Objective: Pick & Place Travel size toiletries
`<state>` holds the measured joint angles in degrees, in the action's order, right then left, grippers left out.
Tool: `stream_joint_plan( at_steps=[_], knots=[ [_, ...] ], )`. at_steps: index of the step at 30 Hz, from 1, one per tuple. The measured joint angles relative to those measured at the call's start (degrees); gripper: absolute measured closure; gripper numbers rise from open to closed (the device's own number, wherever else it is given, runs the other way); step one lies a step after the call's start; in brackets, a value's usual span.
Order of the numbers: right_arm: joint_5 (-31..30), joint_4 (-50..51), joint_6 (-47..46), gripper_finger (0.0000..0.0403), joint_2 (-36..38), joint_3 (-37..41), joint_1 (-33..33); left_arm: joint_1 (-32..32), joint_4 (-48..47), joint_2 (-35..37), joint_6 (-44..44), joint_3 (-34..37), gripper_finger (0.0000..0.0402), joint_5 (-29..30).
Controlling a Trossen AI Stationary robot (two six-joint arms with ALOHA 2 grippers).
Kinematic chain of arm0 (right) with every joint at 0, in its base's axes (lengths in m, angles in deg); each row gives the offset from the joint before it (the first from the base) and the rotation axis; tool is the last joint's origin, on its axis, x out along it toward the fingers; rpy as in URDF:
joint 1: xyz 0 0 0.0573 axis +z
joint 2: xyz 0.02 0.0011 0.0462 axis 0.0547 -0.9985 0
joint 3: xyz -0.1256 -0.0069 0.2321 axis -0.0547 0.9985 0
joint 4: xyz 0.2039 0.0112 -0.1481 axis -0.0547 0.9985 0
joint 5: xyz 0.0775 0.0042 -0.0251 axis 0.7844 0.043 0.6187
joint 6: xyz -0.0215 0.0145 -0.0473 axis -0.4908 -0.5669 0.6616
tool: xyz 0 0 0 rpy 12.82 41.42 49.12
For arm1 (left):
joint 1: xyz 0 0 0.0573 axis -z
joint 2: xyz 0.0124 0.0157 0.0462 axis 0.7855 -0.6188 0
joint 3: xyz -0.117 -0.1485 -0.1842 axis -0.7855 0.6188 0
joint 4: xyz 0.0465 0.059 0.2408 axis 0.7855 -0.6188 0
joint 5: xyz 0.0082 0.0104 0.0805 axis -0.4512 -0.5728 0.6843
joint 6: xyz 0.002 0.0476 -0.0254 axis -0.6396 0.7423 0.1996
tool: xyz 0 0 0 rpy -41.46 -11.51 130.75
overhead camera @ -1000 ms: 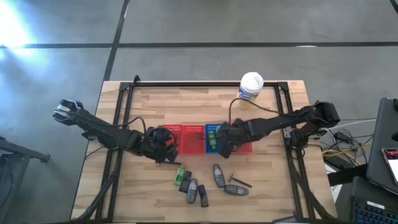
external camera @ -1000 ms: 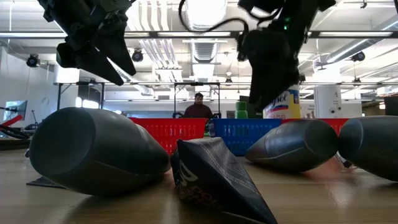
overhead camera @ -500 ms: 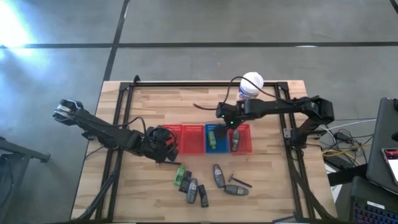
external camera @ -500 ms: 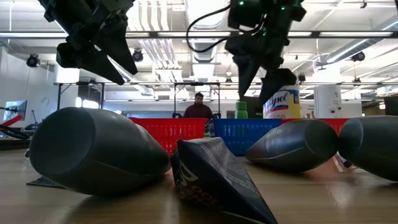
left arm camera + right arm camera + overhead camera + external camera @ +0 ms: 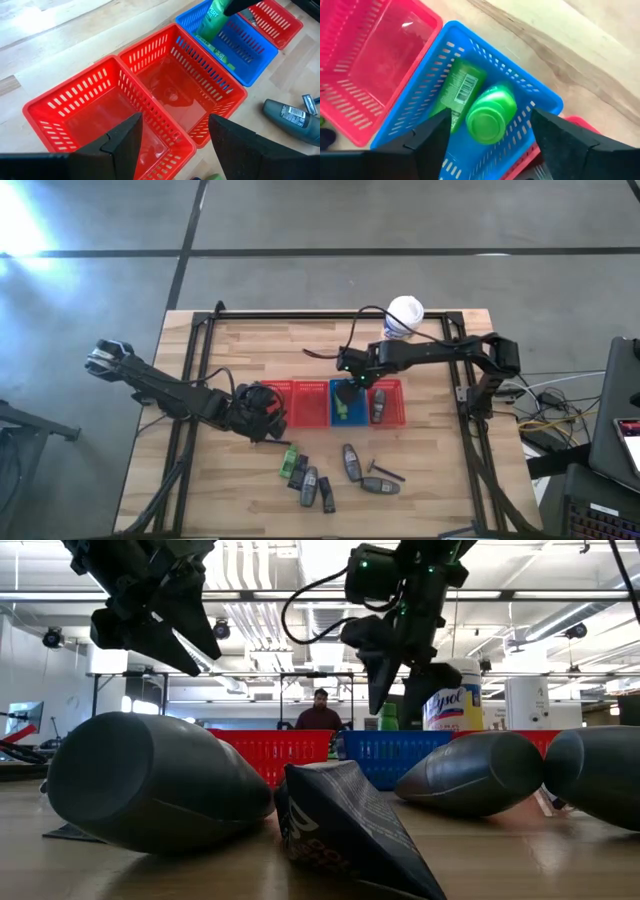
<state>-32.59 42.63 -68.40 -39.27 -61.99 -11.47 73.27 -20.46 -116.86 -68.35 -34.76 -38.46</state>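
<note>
Wooden planks form the table [image 5: 250,350], framed by a black rail, with grey floor around it. All places below are given from the blue basket [image 5: 343,402], which sits mid-table in a row of red baskets [image 5: 290,402].

Nearest the front edge, on the near side of the blue basket, a cluster of toiletries is spread on the wood: dark grey tubes [image 5: 350,462], a black stick [image 5: 384,470] and a green bottle [image 5: 287,459] at the cluster's left end. In the low view these tubes [image 5: 150,783] fill the foreground.

Left of the blue basket, past the red baskets, the left gripper [image 5: 262,412] is held over the table with its fingers apart and nothing between them; two red baskets are seen under it in the left wrist view.

Inside the blue basket two green bottles [image 5: 475,102] are found, one lying flat and one standing on end beside it. Directly above them the right gripper [image 5: 350,380] is held with its fingers spread wide and empty. In the red basket [image 5: 385,402] just right of the blue one, a grey tube [image 5: 379,406] is lying.

Beyond the blue basket, near the far rail, a white tub [image 5: 403,318] stands. Farther off, a person [image 5: 320,712] is seen in the room.
</note>
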Motion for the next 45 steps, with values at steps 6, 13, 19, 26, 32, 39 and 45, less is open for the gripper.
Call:
stream_joint_plan(
  at_steps=[6, 13, 19, 26, 32, 39, 45],
  knots=[
    [-1.1, 0.0, -0.2, 0.0189, -1.8, -0.1, 0.1, 0.0, 0.0, 0.0, 1.7, 0.0, 0.017, 0.0],
    [-3.0, -0.3, -0.4, 0.0248, -1.8, -1.3, 0.1, 0.0, 0.1, 0.0, 3.9, 0.0, 0.017, 0.0],
    [-2.8, 0.9, -0.8, 0.0298, -1.8, -1.3, 0.2, 0.0, 0.2, 0.0, 5.5, 0.0, 0.017, 0.0],
    [-0.5, 1.7, 1.0, 0.031, -0.9, -1.5, 0.5, 0.0, 0.2, 0.0, 6.2, 0.0, 0.017, 0.0],
    [8.3, 1.7, 0.5, 0.0307, 0.3, -1.5, 0.8, 0.0, 0.2, 0.0, 6.2, 0.0, 0.017, 0.0],
    [7.0, 1.8, 0.9, 0.0278, 0.2, -1.3, 2.6, 0.0, 0.2, 0.0, 6.0, 0.0, 0.017, 0.0],
    [0.0, 2.2, 2.6, 0.0229, 0.2, -1.2, 3.9, 0.0, 0.6, 0.0, 5.9, 0.0, 0.017, 0.2]
  ],
)
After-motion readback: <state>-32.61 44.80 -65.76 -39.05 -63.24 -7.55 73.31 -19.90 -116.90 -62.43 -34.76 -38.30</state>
